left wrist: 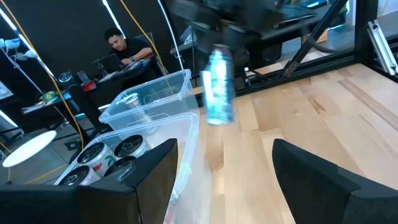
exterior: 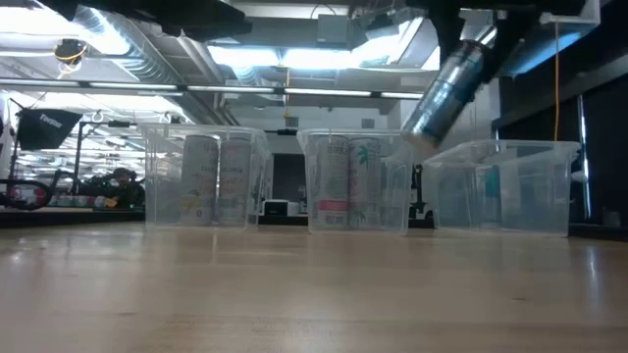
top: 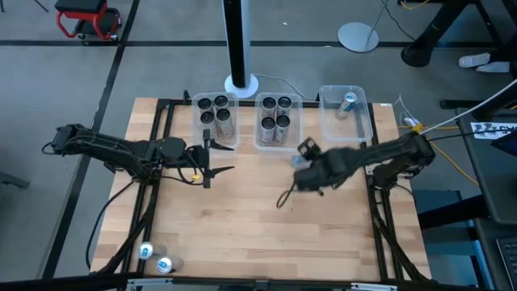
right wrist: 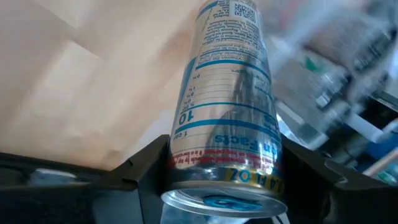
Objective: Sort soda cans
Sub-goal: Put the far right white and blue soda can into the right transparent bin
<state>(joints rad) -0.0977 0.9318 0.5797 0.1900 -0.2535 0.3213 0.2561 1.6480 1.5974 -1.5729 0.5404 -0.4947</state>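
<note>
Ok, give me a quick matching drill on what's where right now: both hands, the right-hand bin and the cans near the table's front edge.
Things:
1. Left hand
2. Right hand
3. Right bin
4. Two blue-topped cans

States:
A. Standing on the table's front left corner
B. Open, holding nothing, near the left bin
C. Holds one can
D. Shut on a tilted blue can, off the table

Pairs: 1-B, 2-D, 3-C, 4-A

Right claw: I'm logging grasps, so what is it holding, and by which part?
The right claw holds a silver-and-blue metal soda can, gripped near its top end.
</note>
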